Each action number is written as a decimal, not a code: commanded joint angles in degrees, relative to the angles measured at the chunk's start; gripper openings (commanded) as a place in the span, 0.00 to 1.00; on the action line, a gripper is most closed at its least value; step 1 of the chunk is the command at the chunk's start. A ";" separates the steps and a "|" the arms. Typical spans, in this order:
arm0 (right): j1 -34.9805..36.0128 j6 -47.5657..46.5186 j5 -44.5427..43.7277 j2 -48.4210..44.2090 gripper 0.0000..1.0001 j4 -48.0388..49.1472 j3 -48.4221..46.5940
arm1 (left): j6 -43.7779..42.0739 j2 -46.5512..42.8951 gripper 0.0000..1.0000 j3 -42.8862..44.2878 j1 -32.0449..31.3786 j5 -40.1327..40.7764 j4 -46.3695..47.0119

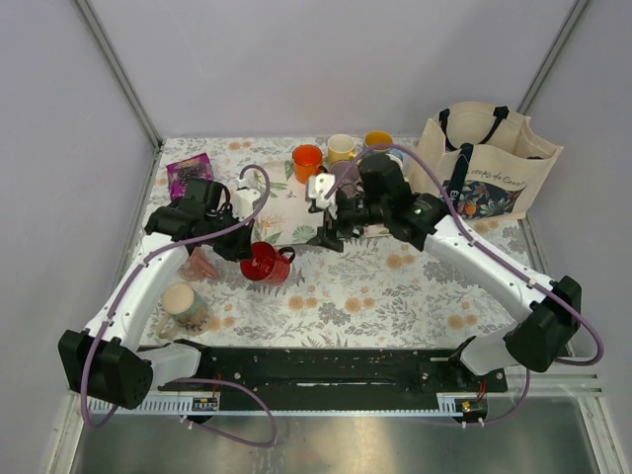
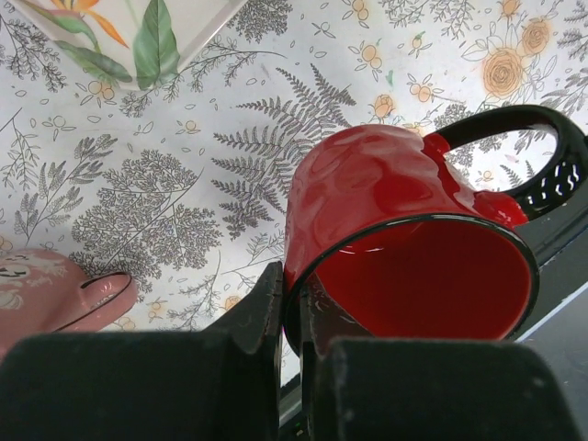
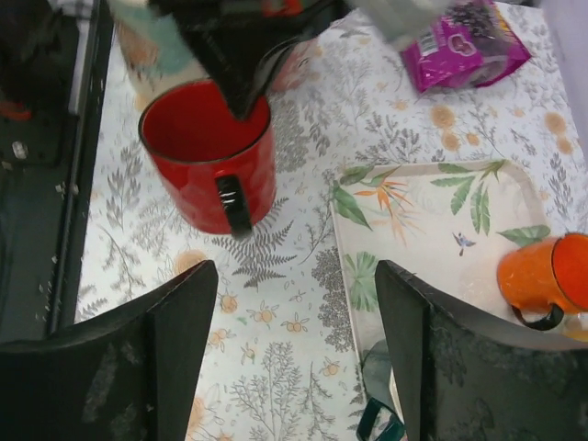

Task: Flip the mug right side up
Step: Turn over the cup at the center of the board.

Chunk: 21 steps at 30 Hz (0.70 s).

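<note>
L gripper point(image 2: 292, 308) pinched red mug point(image 2: 395, 202) by its rim, prob. to turn it right side up; R gripper point(image 3: 294, 276) spread, empty.

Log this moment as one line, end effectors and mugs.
left end effector: shut on red mug rim | right end effector: open, empty | salmon-pink mug: on table, not gripped

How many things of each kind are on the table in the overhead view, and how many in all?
Mugs: 8 – red mug, orange mug, cream mug, amber mug, mauve mug, salmon-pink mug, white mug, cream-and-green mug
Tray: 1
Tote bag: 1
Snack packet: 1
Total: 11
</note>
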State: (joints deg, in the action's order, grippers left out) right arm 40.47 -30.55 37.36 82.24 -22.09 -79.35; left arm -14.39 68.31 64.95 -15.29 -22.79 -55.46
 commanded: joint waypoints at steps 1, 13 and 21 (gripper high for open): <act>4.88 -18.66 -5.98 1.43 0.76 -6.21 0.78 | 3.94 0.23 0.00 5.89 0.00 -0.42 0.45; 9.10 -26.84 -8.11 12.41 0.69 -13.85 -10.29 | 3.23 2.35 0.00 5.54 0.00 -3.05 1.58; 12.70 -33.61 -8.36 19.36 0.53 -27.13 -17.50 | 1.83 3.93 0.00 7.74 0.00 -2.18 2.20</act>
State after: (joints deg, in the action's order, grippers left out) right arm 50.61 -59.22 29.45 99.48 -41.50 -93.08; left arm -12.27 71.94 68.36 -15.29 -22.87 -56.88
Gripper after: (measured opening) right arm 0.551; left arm 0.078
